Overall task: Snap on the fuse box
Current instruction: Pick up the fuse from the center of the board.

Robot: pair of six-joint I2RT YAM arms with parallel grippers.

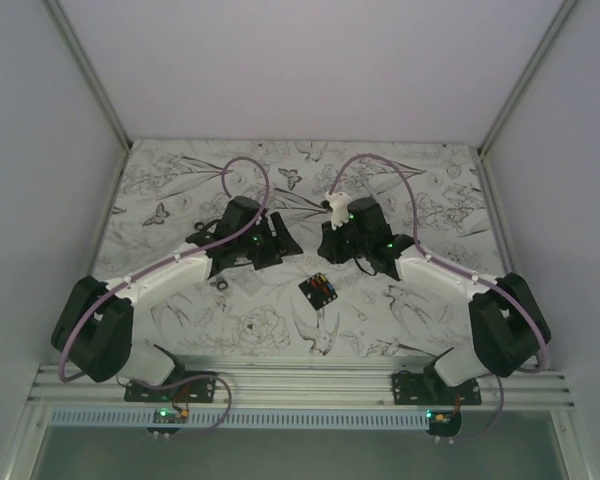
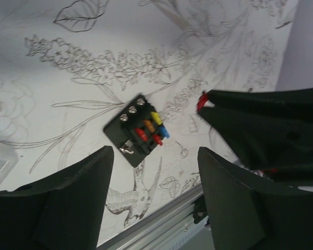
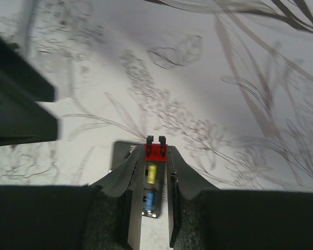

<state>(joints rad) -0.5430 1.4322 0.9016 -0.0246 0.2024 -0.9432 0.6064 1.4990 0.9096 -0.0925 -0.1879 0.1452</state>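
Flower-printed white tabletop (image 1: 230, 335) carrying the small black square plastic fuse box (image 1: 318, 291), lying flat near its middle, beyond it the left gripper (image 1: 282, 240) hovering, fingers spread and empty, right gripper (image 3: 155, 159) pinching a tiny red fuse (image 2: 201, 101), plain pale walls (image 1: 310, 60) closing the back.

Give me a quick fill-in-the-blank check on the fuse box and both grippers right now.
1. The right gripper is shut on a small ___ fuse.
2. The fuse box lies flat on the ___, and neither gripper touches it.
3. The left gripper, with the fuse box showing between its fingers, is ___.
Missing words: red; table; open.
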